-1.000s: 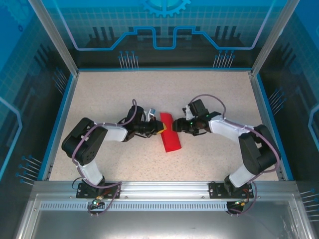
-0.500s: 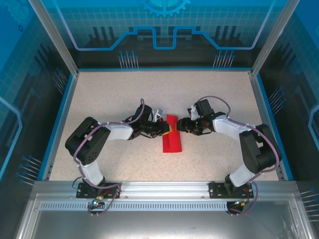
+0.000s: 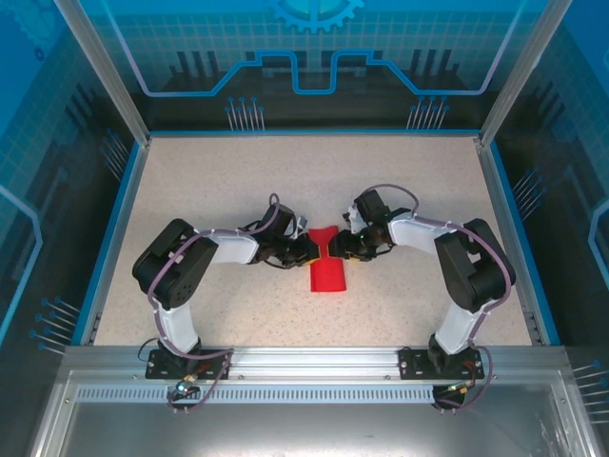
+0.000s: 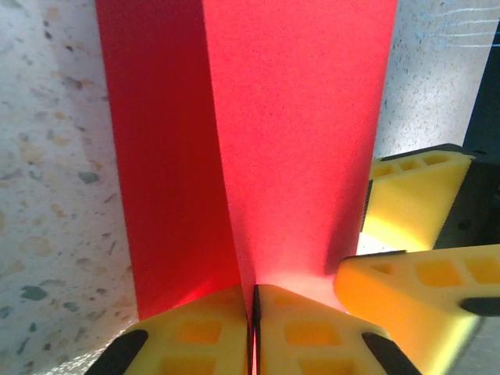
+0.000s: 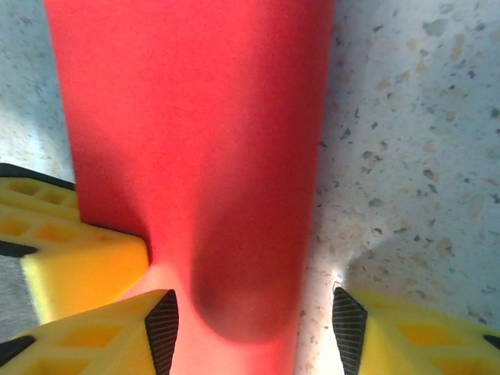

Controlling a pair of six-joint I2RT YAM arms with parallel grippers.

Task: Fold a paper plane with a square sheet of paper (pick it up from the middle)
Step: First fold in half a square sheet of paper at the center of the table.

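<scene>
The square sheet of paper (image 3: 328, 273) is bright red and folded into a long strip at mid-table, with a raised centre ridge (image 4: 234, 156). My left gripper (image 3: 311, 250) comes at its far end from the left. Its yellow jaws (image 4: 254, 316) are shut on the ridge. From the right, my right gripper (image 3: 344, 248) is open. Its ribbed pads (image 5: 164, 328) straddle the bulging paper (image 5: 195, 141) without touching its right edge. Each wrist view also catches the other arm's yellow fingers (image 4: 414, 203) beside the paper. The paper plane is not finished yet.
The speckled tabletop (image 3: 219, 181) is bounded by a blue rim (image 3: 122, 214) and transparent walls. A metal rail (image 3: 314, 367) with the arm bases runs along the near edge. Both forearms angle inward to the paper, with free table behind and beside them.
Both grippers have closed in on the paper's far end. The strip has swung straighter and its far end is pinched narrower. The right jaws have narrowed a little.
</scene>
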